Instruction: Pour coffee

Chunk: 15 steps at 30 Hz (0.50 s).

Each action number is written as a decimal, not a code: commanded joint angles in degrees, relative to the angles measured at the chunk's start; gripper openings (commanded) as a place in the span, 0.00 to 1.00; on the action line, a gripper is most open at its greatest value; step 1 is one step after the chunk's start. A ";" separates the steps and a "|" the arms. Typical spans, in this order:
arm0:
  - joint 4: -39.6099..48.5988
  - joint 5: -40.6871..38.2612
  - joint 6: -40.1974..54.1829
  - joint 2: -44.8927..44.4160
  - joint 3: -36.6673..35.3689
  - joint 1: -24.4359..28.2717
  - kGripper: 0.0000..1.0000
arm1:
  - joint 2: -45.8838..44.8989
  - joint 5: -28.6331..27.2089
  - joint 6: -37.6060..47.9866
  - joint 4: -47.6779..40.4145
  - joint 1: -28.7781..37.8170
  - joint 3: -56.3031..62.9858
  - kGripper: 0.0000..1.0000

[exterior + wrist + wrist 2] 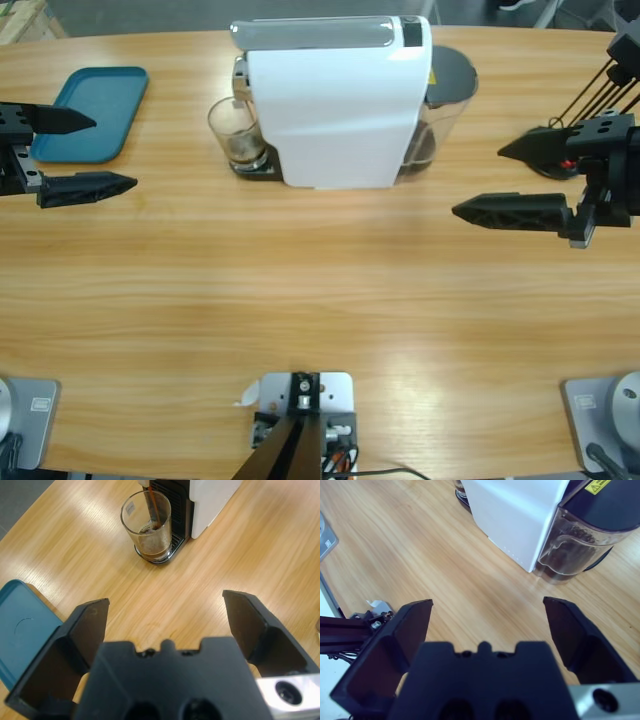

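A white coffee machine [335, 100] stands at the back middle of the table. A small clear glass [235, 130] sits on its drip tray under the spout. A thin brown stream of coffee [154, 510] runs into the glass [148, 526], and a shallow dark layer lies at the bottom. My left gripper [105, 153] hovers open at the left edge, well away from the glass. At the right, my right gripper [485, 180] is open too, apart from the machine's clear water tank [580, 545]. Neither holds anything.
A teal tray [90, 112] lies at the back left beside the left gripper, also seen as the teal tray [22, 630]. A black stand [590, 100] of thin rods rises at the back right behind the right gripper.
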 commanded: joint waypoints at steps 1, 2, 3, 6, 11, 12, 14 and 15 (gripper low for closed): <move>-0.35 -0.11 -0.45 0.97 0.34 0.34 1.00 | 1.81 -0.58 -1.23 1.01 0.53 -0.88 1.00; -0.35 -0.11 -0.45 0.99 0.39 0.34 1.00 | 1.81 -0.58 -1.23 1.02 0.53 -0.82 1.00; -0.35 -0.11 -0.45 1.04 0.43 0.34 1.00 | 1.81 -0.58 -1.23 1.09 0.53 -0.80 1.00; -0.44 -0.13 -0.45 1.15 0.37 0.34 1.00 | 2.02 -0.58 -1.23 1.09 0.53 -0.86 1.00; -0.44 -0.11 -0.45 1.15 0.43 0.34 1.00 | 1.93 -0.58 -1.23 1.16 0.53 -0.98 1.00; -0.44 -0.06 -0.45 1.15 0.37 0.34 1.00 | 1.86 -0.58 -1.23 1.34 0.53 -0.98 1.00; -0.44 -0.04 -0.45 1.15 0.41 0.34 1.00 | 1.72 -0.58 -1.23 1.45 0.53 -0.91 1.00; -0.44 -0.04 -0.45 1.18 0.36 0.34 1.00 | 1.72 -0.58 -1.23 1.45 0.53 -0.89 1.00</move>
